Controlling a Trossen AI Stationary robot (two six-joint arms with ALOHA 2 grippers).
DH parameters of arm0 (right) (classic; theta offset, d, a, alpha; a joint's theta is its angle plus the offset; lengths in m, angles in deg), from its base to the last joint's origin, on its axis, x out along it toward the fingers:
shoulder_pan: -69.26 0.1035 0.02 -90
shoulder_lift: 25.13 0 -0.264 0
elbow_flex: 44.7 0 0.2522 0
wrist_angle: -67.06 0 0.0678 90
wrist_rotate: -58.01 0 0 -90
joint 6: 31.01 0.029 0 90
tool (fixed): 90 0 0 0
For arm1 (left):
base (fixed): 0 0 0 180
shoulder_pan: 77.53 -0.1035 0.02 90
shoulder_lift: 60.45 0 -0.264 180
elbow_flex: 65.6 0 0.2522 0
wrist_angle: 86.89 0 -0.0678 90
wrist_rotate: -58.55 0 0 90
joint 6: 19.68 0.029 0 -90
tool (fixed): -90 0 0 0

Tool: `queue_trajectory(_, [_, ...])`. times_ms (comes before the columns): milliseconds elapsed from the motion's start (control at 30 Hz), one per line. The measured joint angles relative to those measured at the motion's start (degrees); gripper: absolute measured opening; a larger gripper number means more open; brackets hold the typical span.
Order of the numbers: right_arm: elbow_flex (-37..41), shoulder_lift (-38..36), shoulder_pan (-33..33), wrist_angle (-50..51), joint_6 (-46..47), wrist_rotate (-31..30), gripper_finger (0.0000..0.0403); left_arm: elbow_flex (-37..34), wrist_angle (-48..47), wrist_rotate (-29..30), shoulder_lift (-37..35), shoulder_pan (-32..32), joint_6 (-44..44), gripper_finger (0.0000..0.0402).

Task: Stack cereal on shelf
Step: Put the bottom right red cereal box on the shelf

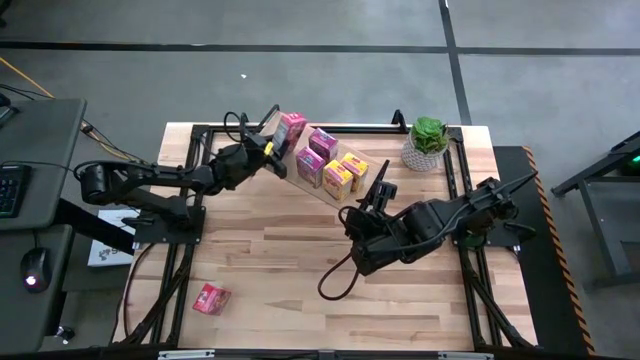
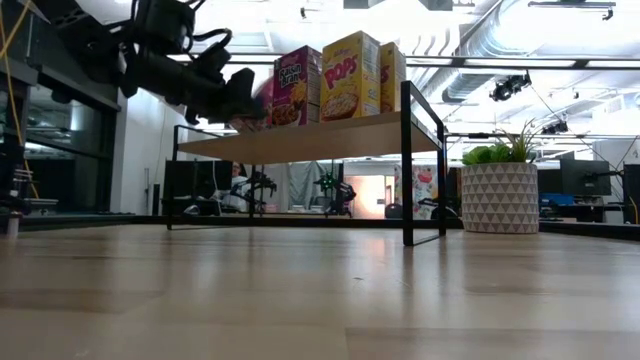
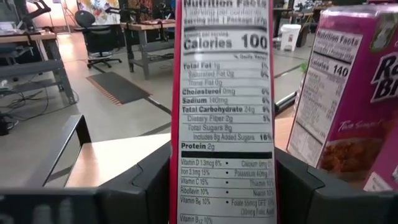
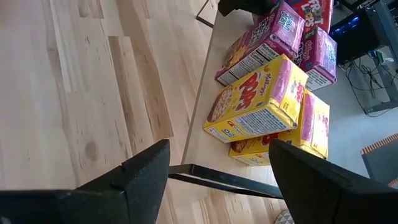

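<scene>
Cereal [image 1: 325,160] stands upright on the shelf [image 1: 300,185], and your left gripper [image 1: 268,150] at its left end has fingers parted around a red box [image 3: 221,112], apparently about to grip it; right gripper [image 4: 217,177] hangs open nearby, empty.

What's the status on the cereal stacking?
Left end effector around red box on shelf. Right end effector open, beside shelf. One box left on table.
</scene>
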Motion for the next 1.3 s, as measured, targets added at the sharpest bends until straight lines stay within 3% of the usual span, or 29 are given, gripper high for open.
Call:
queue_trajectory(533, [0.0,0.0,0.0,-0.3,0.0,0.0,0.0267,0.1,-5.9,0.0,-0.4,0.9,0.4,0.0247])
queue_trajectory(1000, [0.0,0.0,0.0,-0.9,0.0,0.0,0.0267,0.0,-17.5,5.1,-8.6,4.9,-0.6,0.0250])
queue_trajectory(1300, [0.0,0.0,0.0,-0.9,0.0,-0.1,0.0267,0.0,-18.3,7.5,-11.6,4.9,-0.3,0.0250])
